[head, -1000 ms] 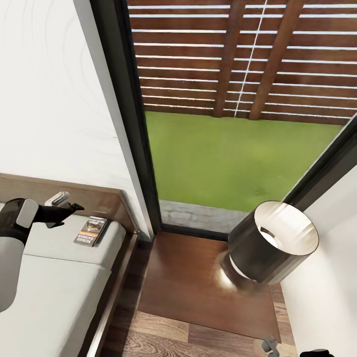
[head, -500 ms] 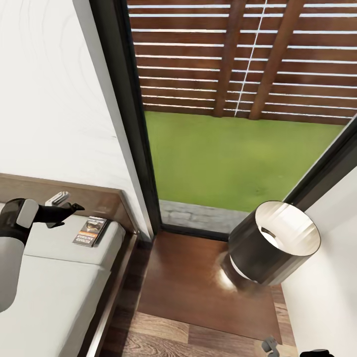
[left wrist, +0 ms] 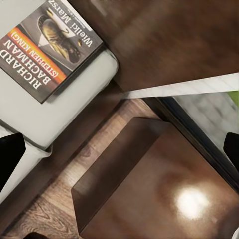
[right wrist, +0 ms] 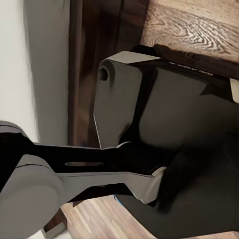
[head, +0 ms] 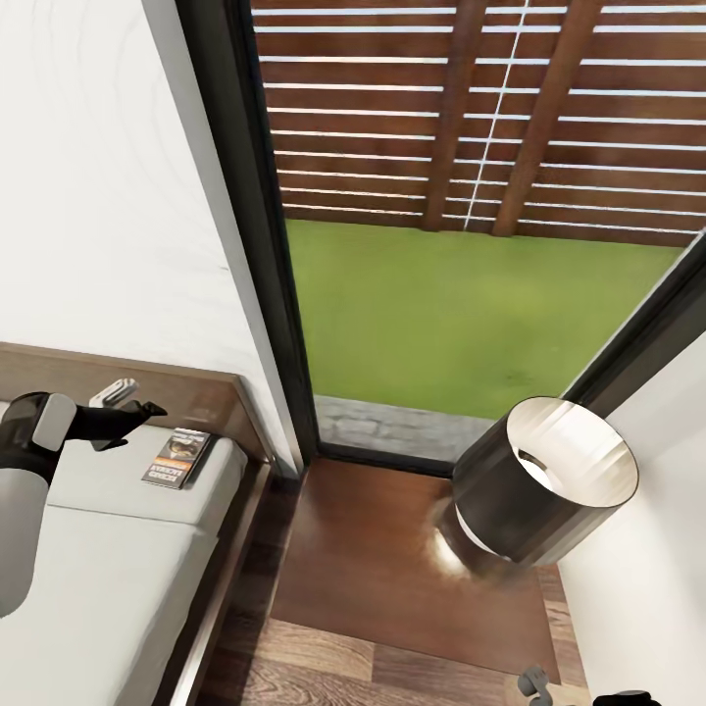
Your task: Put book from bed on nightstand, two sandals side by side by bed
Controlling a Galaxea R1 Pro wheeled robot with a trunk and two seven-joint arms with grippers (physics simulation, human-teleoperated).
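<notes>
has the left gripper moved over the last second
No. The left gripper hovers at the same spot near the headboard, just left of the book on the bed.

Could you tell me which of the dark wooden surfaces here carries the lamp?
The nightstand beside the bed carries the lamp; the headboard bears nothing.

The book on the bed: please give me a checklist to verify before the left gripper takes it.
1. Book lies flat on the pillow at the head of the bed, nothing on it: ok.
2. Left gripper open, holding nothing: ok.
3. Gripper is over the book: not ok, it hovers beside it, toward the headboard.
4. Nightstand top has free space in front of the lamp: ok.
5. Right gripper state: cannot tell.
</notes>
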